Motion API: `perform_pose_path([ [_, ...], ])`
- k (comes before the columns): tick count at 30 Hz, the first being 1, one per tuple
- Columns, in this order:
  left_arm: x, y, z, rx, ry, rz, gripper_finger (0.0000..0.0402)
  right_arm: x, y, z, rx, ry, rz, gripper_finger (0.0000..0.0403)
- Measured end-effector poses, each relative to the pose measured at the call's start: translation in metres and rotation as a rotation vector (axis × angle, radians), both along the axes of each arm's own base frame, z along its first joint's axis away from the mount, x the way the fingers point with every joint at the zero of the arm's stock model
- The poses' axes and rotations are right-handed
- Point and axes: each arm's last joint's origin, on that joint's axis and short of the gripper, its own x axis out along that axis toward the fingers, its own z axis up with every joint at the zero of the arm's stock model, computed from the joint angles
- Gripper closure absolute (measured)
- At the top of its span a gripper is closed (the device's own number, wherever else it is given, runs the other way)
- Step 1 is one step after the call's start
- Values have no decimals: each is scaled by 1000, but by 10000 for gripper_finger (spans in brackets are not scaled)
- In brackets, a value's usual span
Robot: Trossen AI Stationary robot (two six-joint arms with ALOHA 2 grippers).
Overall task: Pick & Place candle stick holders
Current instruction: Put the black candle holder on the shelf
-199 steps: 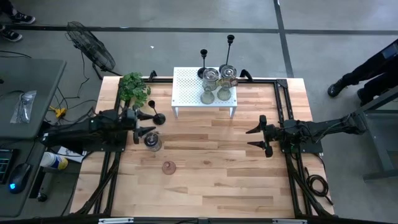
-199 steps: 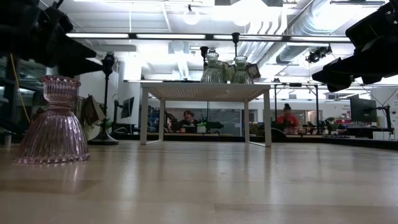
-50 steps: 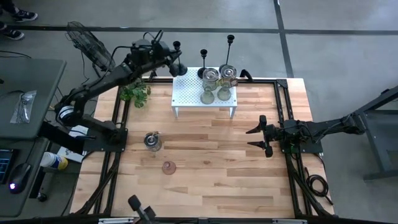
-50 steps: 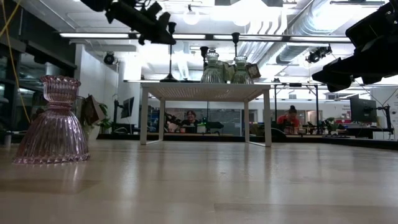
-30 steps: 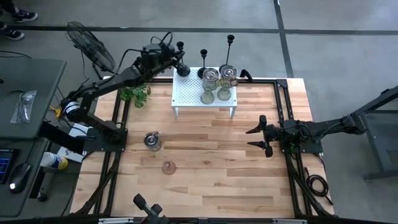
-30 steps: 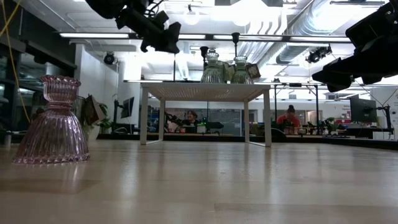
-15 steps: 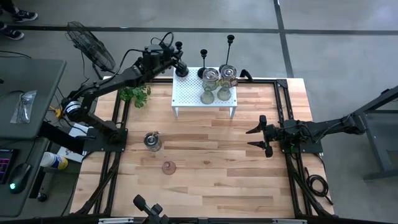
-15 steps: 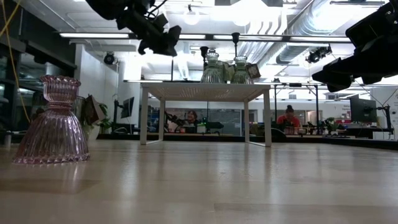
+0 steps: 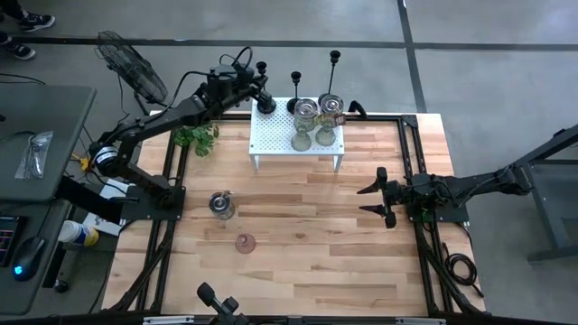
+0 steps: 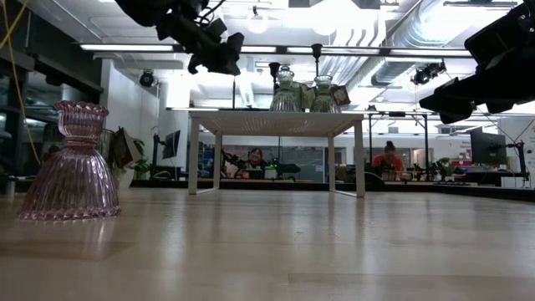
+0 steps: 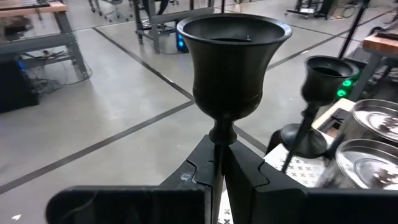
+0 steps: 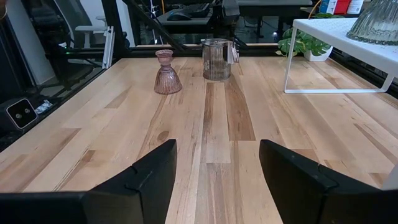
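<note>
The left gripper (image 9: 254, 90) pinches a black candlestick (image 11: 231, 74) above the white shelf's (image 9: 271, 135) back-left corner.

Your surroundings, itemised:

- Floor (image 9: 488, 27): grey concrete, crossed by dark lines, around the wooden table (image 9: 298, 244) on all sides.
- Standing fan (image 9: 131, 65): on the floor at 10 o'clock from the table.
- Grey desk (image 9: 45, 135): at 9 o'clock, with a computer mouse (image 9: 27, 255) near its front edge.
- Ceiling (image 10: 376, 21): white, exposed ducts and long strip lights.
- Far room: seated people (image 10: 387, 156) at desks behind glazing.
- Blue-lit equipment (image 11: 180, 42): under a bench on the concrete.
</note>
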Motion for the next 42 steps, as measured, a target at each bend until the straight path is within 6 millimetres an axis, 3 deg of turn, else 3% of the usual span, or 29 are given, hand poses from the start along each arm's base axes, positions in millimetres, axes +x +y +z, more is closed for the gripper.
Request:
perform_pose_path([
  [30, 6, 4, -8, -11, 12, -19, 390, 0, 0, 0, 0, 0, 0, 182],
  [42, 6, 4, -10, -22, 24, -22, 330, 0, 0, 0, 0, 0, 0, 182],
])
